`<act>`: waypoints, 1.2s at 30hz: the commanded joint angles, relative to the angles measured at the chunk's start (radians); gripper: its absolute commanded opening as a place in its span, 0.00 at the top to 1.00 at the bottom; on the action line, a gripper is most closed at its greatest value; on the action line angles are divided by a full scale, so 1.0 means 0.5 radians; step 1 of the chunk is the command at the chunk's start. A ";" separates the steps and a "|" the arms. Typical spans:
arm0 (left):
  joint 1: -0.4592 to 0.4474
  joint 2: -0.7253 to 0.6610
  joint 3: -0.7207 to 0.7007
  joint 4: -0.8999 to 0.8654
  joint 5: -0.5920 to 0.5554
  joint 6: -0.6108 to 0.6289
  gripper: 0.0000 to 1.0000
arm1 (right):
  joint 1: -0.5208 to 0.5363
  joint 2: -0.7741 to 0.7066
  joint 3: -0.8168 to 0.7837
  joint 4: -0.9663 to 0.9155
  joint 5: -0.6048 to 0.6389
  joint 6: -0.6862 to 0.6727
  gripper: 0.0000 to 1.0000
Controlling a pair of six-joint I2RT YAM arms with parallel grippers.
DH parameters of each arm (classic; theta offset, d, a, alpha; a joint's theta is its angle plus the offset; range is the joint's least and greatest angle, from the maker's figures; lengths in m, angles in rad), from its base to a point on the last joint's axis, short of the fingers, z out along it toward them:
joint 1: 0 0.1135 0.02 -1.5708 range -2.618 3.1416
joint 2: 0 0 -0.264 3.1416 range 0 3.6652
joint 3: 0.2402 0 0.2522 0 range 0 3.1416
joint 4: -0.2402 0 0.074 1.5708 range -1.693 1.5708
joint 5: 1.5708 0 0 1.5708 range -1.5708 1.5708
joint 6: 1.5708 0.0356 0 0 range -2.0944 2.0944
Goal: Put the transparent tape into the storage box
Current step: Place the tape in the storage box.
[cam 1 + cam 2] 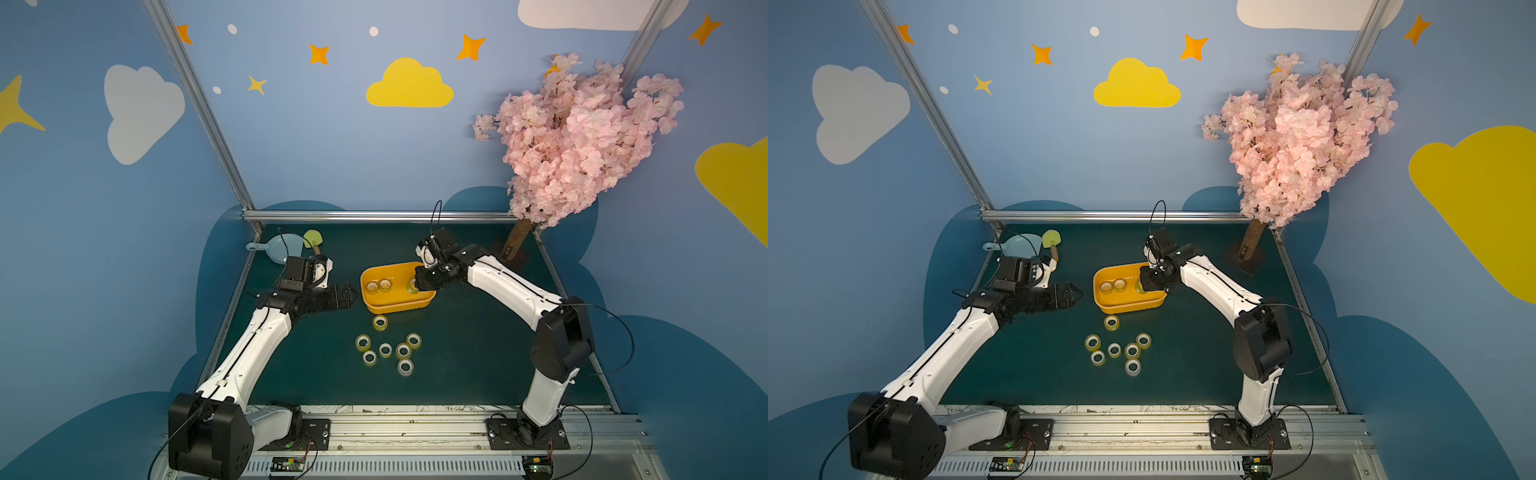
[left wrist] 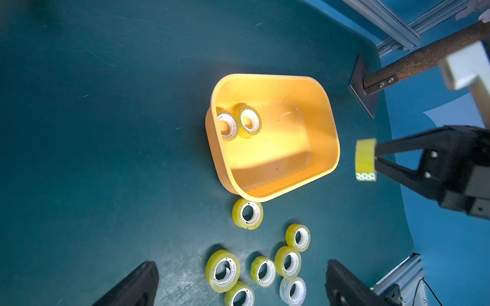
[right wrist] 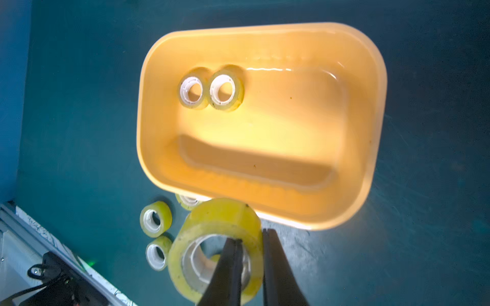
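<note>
Right gripper (image 3: pixel 250 235) is clamped on the tape roll (image 3: pixel 217 220): one finger goes down through the white core and the other presses the outside, with only the yellowish band between them. Both fingers (image 3: pixel 275 267) run off the edge of the right wrist picture. The roll in front blots out part of the tabletop, and one roll barely peeks past it at the box rim.

From the left wrist, the same tape roll (image 2: pixel 365 159) shows edge-on at the fingertips, up in the air and touching nothing else. In both top views the gripper body covers nearly all of it. Only a yellow-green sliver shows, over the end of the storage box (image 1: pixel 399 309) on the right arm's side. How high it hangs above the box floor can't be told from there.

Inside the box, two rolls (image 3: pixel 225 88) lie flat and touching, near the end on the left arm's side.

Left gripper (image 1: pixel 352 293) hovers just beside that end, jaws spread wide, gripping nothing. In its own wrist view the fingers (image 2: pixel 138 283) are dark, blurred wedges cut by the frame.

Seven loose rolls (image 1: pixel 385 350) sit on the green table (image 1: pixel 478 353) in front of the box. The nearest is just beside the box wall; touching or not, hard to say. Two of them run off the edge of the left wrist picture.
</note>
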 commanded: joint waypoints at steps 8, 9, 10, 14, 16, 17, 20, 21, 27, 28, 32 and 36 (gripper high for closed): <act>-0.001 -0.049 0.057 -0.048 -0.006 0.021 0.00 | -0.027 0.620 0.497 -0.069 0.075 0.021 1.00; -0.003 -0.049 0.057 -0.048 -0.006 0.019 0.00 | -0.030 0.656 0.523 -0.069 0.095 0.032 1.00; -0.003 -0.049 0.057 -0.048 -0.005 0.020 0.00 | -0.033 0.694 0.555 -0.065 0.110 0.042 1.00; -0.003 -0.052 0.054 -0.047 0.011 0.013 0.00 | -0.037 0.824 0.664 -0.050 0.129 0.090 1.00; -0.003 -0.056 0.054 -0.045 0.012 0.010 0.00 | -0.035 0.877 0.711 -0.047 0.150 0.115 1.00; -0.001 -0.058 0.054 -0.045 0.017 0.010 0.00 | -0.036 0.904 0.735 -0.046 0.166 0.130 1.00; -0.001 -0.058 0.054 -0.042 0.024 0.007 0.00 | -0.036 0.966 0.789 -0.046 0.194 0.170 1.00; -0.001 -0.059 0.054 -0.042 0.027 0.007 0.00 | -0.034 0.979 0.801 -0.046 0.195 0.182 1.00; -0.002 -0.062 0.054 -0.042 0.031 0.007 0.00 | -0.025 1.031 0.857 -0.043 0.121 0.227 0.72; -0.003 -0.062 0.054 -0.042 0.033 0.007 0.00 | -0.020 1.025 0.857 -0.038 0.103 0.233 0.71; -0.002 -0.065 0.050 -0.045 0.027 0.007 0.00 | 0.005 0.998 0.857 -0.028 0.068 0.243 0.68; -0.002 -0.066 0.045 -0.042 0.024 0.007 0.00 | 0.012 0.942 0.849 -0.031 0.053 0.249 0.67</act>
